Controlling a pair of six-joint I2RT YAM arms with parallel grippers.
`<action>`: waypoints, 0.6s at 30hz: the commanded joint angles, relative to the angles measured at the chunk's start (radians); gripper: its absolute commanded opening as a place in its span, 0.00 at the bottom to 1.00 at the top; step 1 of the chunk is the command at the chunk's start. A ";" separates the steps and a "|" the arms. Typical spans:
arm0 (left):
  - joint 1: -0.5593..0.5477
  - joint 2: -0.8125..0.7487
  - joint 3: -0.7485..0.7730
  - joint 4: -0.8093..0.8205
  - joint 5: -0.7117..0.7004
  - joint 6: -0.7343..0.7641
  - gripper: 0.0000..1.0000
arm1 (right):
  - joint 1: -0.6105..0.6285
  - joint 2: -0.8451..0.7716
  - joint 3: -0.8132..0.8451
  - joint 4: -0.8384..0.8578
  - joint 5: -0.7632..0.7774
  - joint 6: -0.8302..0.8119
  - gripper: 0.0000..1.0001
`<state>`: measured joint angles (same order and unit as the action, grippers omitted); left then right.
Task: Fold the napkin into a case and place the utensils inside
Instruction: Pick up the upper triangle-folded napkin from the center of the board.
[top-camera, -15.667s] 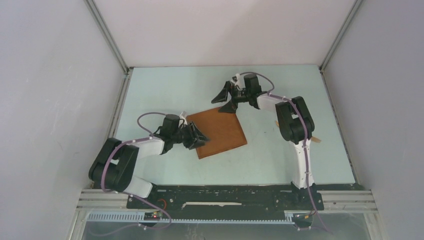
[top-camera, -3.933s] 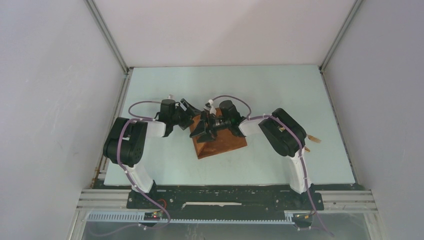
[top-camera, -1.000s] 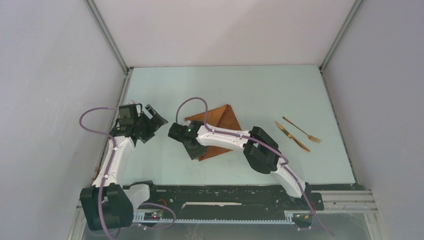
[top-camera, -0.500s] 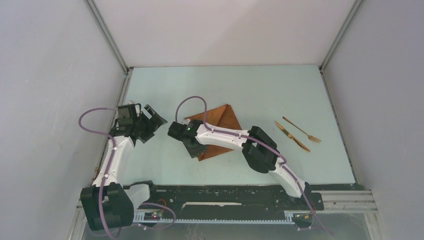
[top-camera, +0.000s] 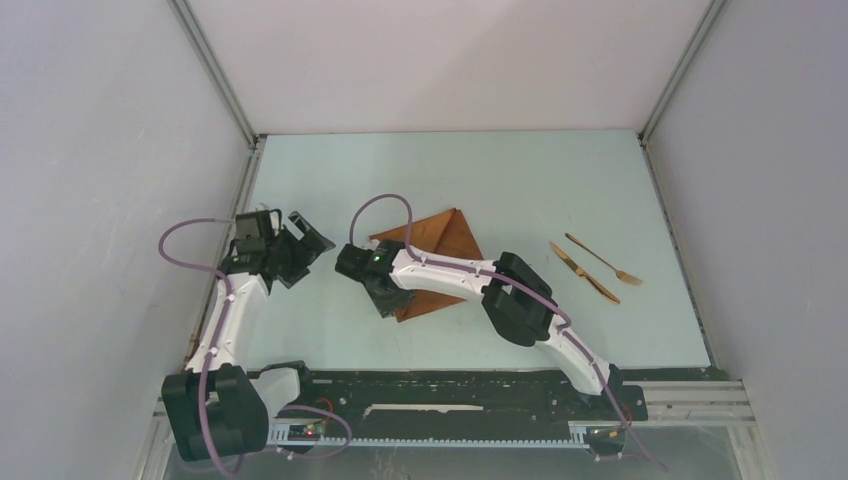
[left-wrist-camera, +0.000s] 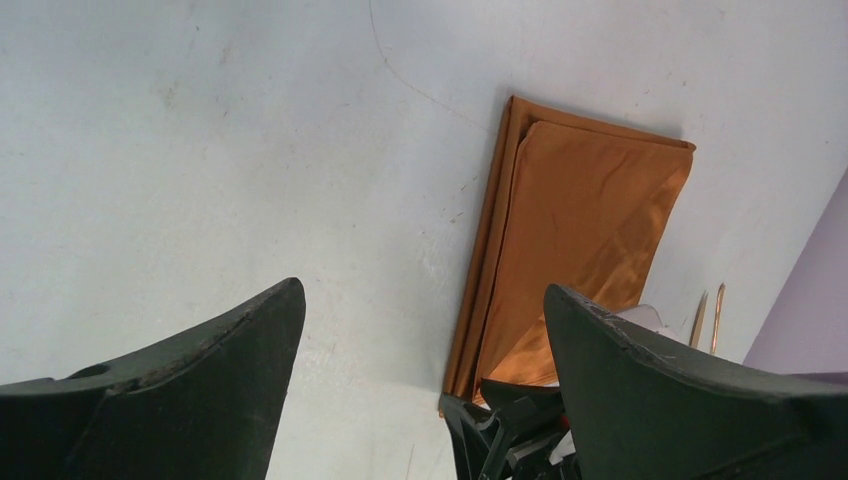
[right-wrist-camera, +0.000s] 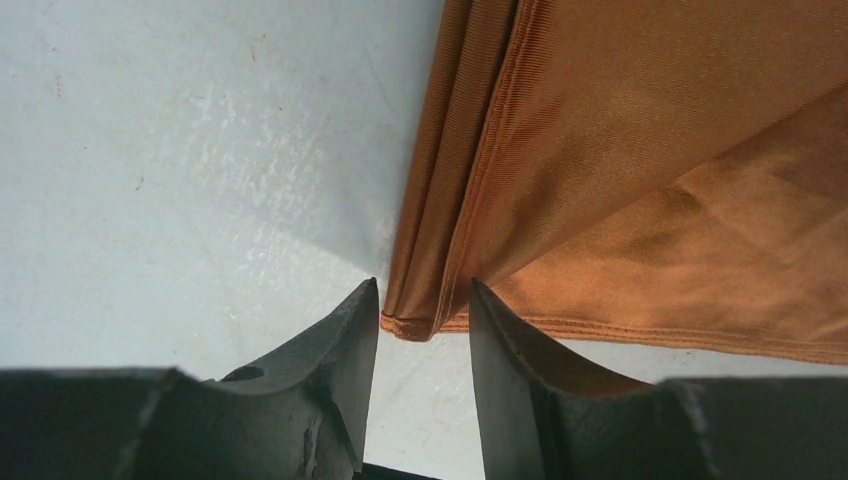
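The rust-orange napkin (top-camera: 443, 250) lies folded in layers mid-table, a broad wedge rather than a narrow case. My right gripper (top-camera: 390, 304) is low at its near-left corner. In the right wrist view the right gripper (right-wrist-camera: 423, 284) straddles that layered corner of the napkin (right-wrist-camera: 620, 150), with a gap at each side and the cloth flat on the table. My left gripper (top-camera: 305, 257) hovers wide open and empty to the left of the cloth; the napkin (left-wrist-camera: 580, 230) lies beyond the left gripper (left-wrist-camera: 422, 290). The two golden utensils, a fork (top-camera: 603, 259) and a second piece (top-camera: 585, 272), lie to the right.
The right arm (top-camera: 455, 275) reaches across the napkin's near edge. White walls and metal rails (top-camera: 238, 215) close in the pale table on the left, right and back. The utensils (left-wrist-camera: 708, 315) show small by the far wall in the left wrist view.
The right jaws have partly closed around the napkin's corner. Both arms have moved and turned, but the cloth has not moved.
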<state>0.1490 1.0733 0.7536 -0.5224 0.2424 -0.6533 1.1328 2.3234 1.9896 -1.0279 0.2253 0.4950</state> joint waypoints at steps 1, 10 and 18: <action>0.013 -0.004 -0.011 0.025 0.018 0.021 0.96 | -0.003 0.026 0.027 0.012 -0.009 -0.018 0.46; 0.022 -0.004 -0.014 0.025 0.023 0.023 0.97 | -0.013 0.047 -0.024 0.047 -0.043 -0.016 0.48; 0.026 -0.007 -0.017 0.025 0.024 0.023 0.97 | -0.031 0.065 -0.124 0.110 -0.109 -0.016 0.47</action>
<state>0.1631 1.0733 0.7383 -0.5186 0.2489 -0.6533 1.1141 2.3329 1.9465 -0.9676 0.1558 0.4885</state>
